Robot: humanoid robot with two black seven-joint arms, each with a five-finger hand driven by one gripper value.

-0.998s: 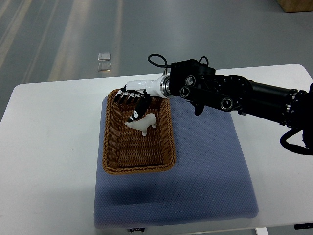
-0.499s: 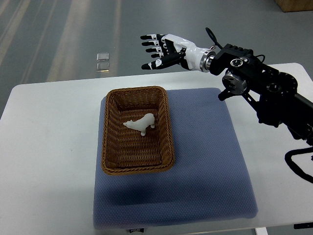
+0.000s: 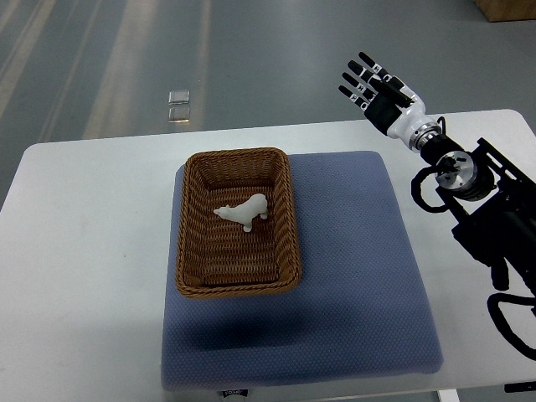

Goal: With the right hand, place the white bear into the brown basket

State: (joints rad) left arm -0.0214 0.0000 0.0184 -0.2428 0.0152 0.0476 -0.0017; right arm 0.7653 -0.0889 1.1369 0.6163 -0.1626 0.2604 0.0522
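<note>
Fingers point(image 3: 362, 74) of the right hand point(image 3: 378, 90), a white-and-black jointed robot hand, are spread out flat and straight, gripping nothing. The hand sits high at the far right, past the far edge of the white rectangular table point(image 3: 84, 218), on a black arm that enters from the right edge. With the palm bare and well apart from everything on the table, it reads as a hand whose load is already delivered, parked clear so nothing gets knocked.

Nearer and to the left lies the blue-grey padded fabric mat point(image 3: 352, 285), covering the middle of the table, probably there to cushion things and keep them from sliding. On the mat's left part rests the brown rectangular woven wicker basket point(image 3: 285, 218), its long sides running near to far. Inside it, roughly at the centre of the floor, the small white toy bear point(image 3: 243, 212) lies on its side, clear of the walls. Judged from this, the placing step looks complete.

Beyond the table, on the grey floor at the far left, is a small pale square object point(image 3: 177, 106); what it is cannot be told.

Count: one robot hand in view, one bear, one basket, one mat, one table. No left arm shows anywhere.
</note>
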